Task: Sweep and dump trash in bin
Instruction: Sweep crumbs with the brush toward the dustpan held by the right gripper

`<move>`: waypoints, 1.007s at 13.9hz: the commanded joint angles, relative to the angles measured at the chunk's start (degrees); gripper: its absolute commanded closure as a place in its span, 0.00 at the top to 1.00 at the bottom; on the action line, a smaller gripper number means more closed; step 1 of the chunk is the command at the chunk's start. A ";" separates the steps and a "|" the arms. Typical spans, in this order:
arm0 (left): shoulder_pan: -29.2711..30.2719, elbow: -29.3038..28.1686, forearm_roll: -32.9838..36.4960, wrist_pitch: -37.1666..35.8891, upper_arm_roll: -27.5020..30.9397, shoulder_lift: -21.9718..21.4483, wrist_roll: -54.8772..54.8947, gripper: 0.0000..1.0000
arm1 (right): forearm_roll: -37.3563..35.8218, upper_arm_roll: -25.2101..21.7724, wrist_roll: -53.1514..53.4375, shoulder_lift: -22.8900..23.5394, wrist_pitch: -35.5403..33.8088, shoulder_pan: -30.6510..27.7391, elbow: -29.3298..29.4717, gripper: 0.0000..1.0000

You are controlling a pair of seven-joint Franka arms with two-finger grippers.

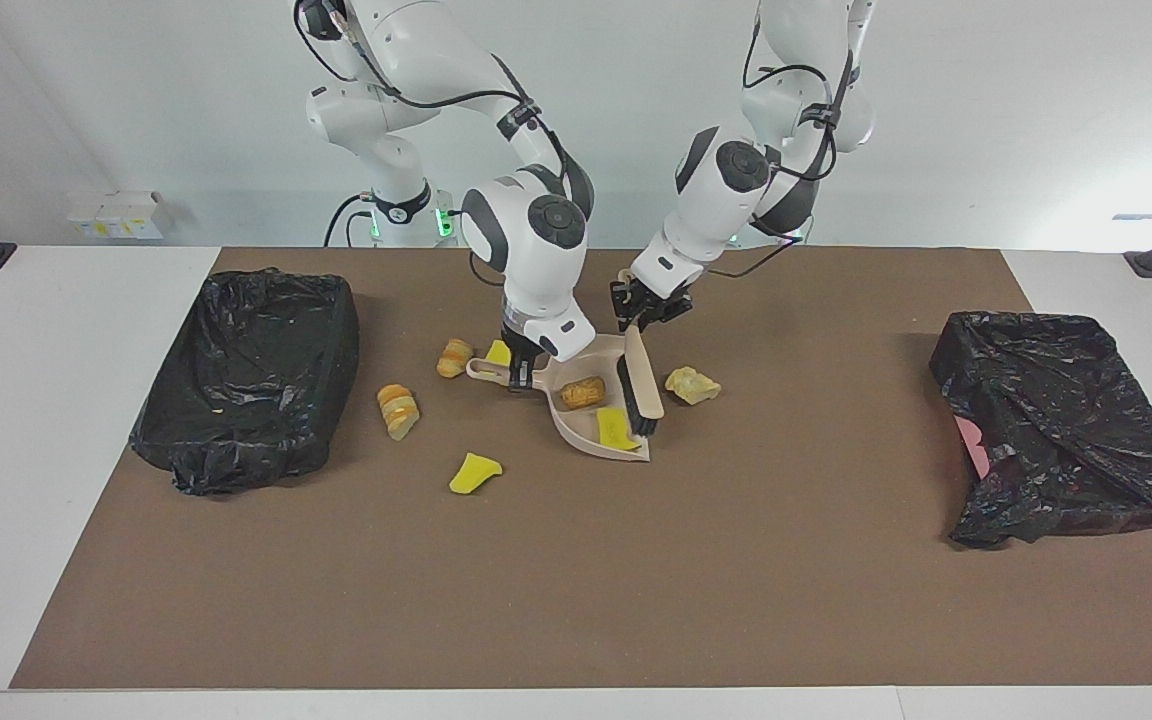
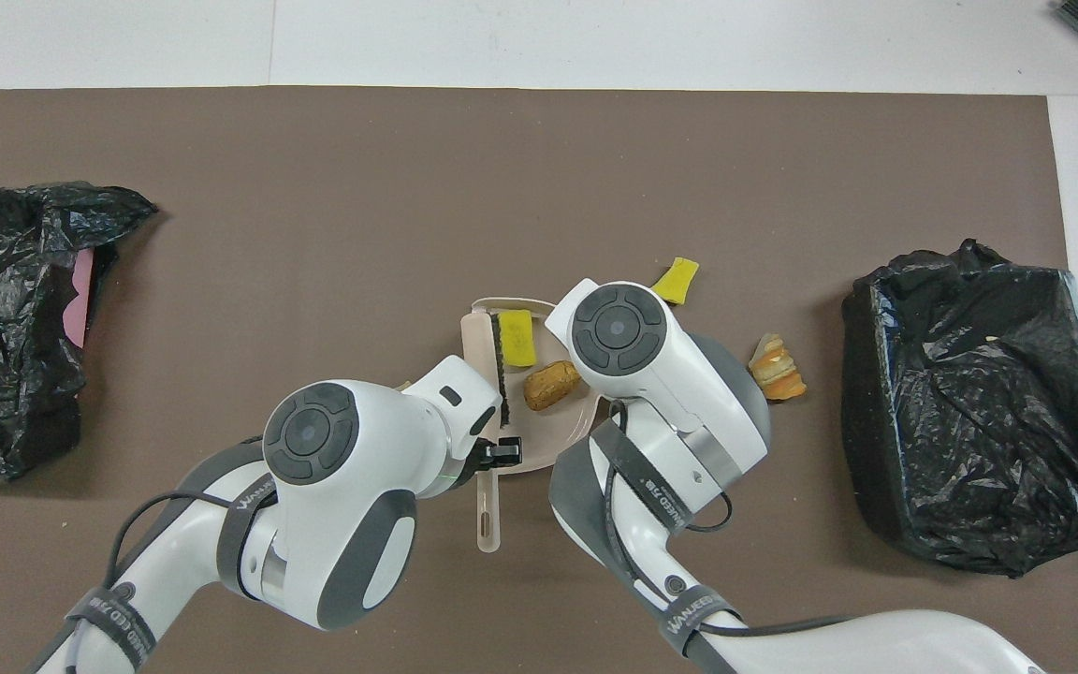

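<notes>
A beige dustpan (image 1: 571,420) lies mid-table and holds a tan lump (image 1: 583,392) and a yellow sponge piece (image 1: 616,430). My right gripper (image 1: 521,375) is shut on the dustpan's handle. My left gripper (image 1: 641,310) is shut on the brush (image 1: 641,385), whose black bristles rest in the pan at its side toward the left arm's end. Loose trash lies around: a pale lump (image 1: 691,385), a yellow piece (image 1: 499,352) by the handle, two bread lumps (image 1: 454,357) (image 1: 398,410) and a yellow sponge (image 1: 474,472). In the overhead view, the right gripper is hidden under its arm.
A bin lined with a black bag (image 1: 246,380) stands toward the right arm's end of the table. A second black-bagged bin (image 1: 1056,440), with pink showing at its edge, lies toward the left arm's end. A brown mat (image 1: 576,580) covers the table.
</notes>
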 commanded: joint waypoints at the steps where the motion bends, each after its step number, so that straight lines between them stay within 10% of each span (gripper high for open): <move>1: 3.24 -0.20 0.26 -5.90 0.33 -3.15 -4.61 0.00 | -1.07 0.30 0.18 -1.24 0.76 -0.24 -1.84 0.00; 7: 11.51 -5.80 14.84 -15.42 0.25 -7.01 -11.22 0.00 | -0.98 0.30 1.23 -1.33 0.67 -0.24 -1.84 0.00; 14: 4.85 -13.04 14.68 -2.61 -0.46 -3.86 -10.35 0.00 | -1.07 0.30 1.24 -1.24 0.85 -0.33 -1.84 0.00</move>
